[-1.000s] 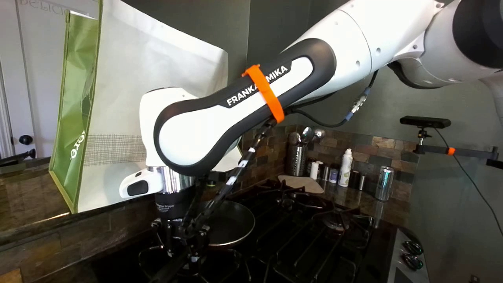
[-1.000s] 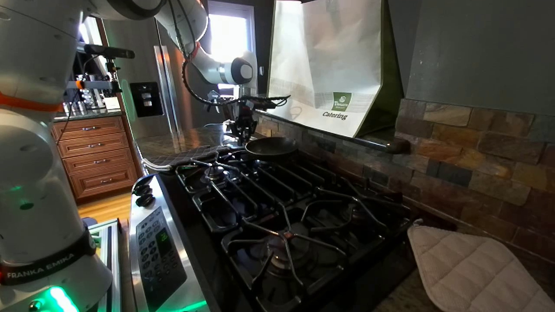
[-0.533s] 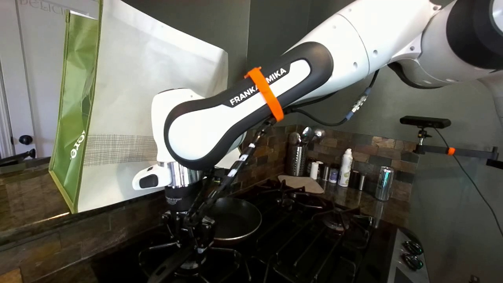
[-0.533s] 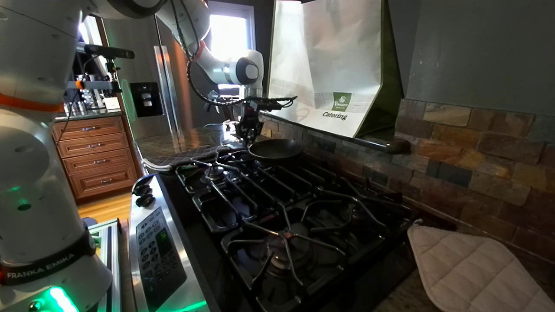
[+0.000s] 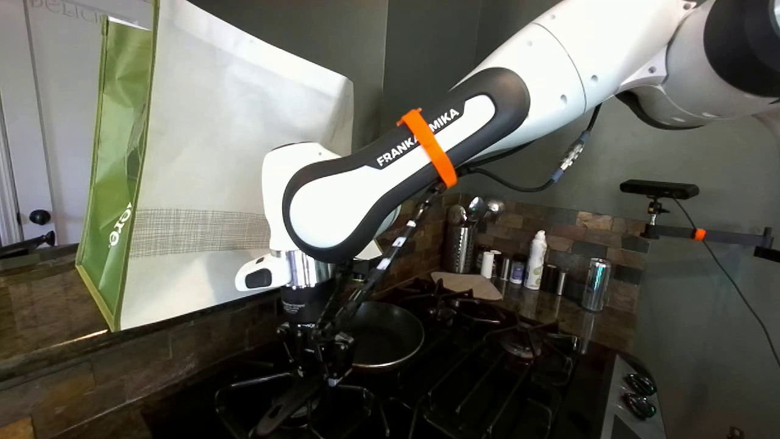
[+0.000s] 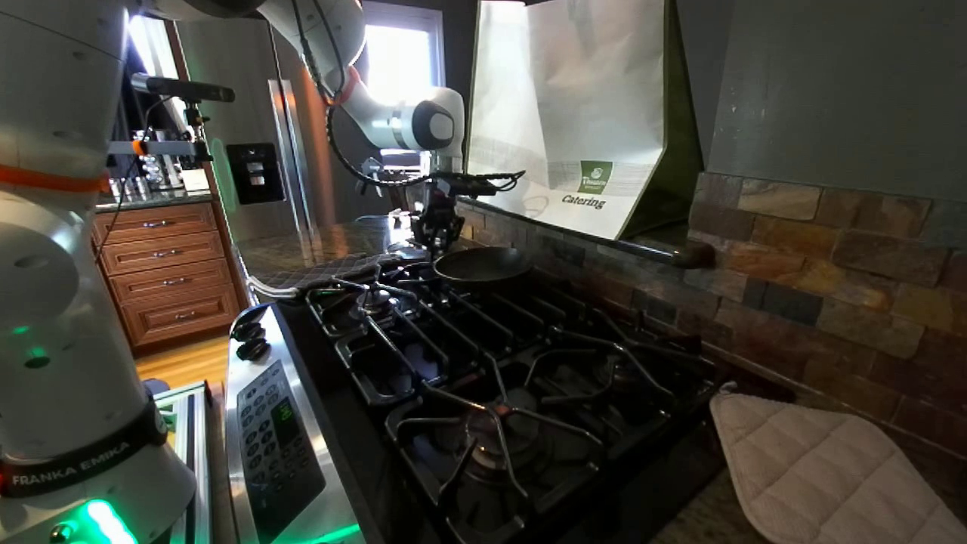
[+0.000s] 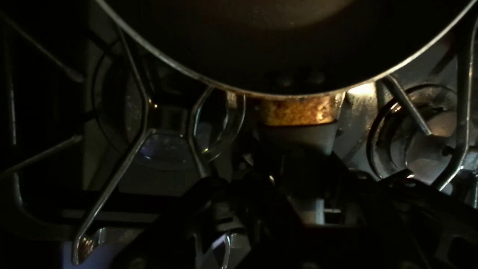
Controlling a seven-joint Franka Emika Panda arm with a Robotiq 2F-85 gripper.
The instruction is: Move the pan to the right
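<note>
The pan (image 5: 390, 334) is round, shallow and dark, with a pale rim, over the black stove grates. It also shows in an exterior view (image 6: 483, 264) near the back wall. In the wrist view the pan (image 7: 276, 63) fills the top, its inside greyish-brown. Its handle (image 7: 298, 138) runs down between my fingers, and its dark end (image 5: 281, 413) sticks out past them. My gripper (image 5: 317, 378), also seen in the wrist view (image 7: 298, 172), is shut on the handle. The fingertips are very dark there. I cannot tell whether the pan touches the grates.
Cast-iron grates (image 6: 495, 363) cover the stovetop. A large white catering bag (image 6: 566, 113) stands on the ledge behind. A quilted pot holder (image 6: 831, 468) lies at the far end. Spray bottle (image 5: 536, 261), can (image 5: 596, 285) and utensil holder (image 5: 461, 247) stand along the counter.
My gripper and the pan have moved together to the right in both exterior views. The handle stays in the gripper, and more of its end shows below the fingers.
</note>
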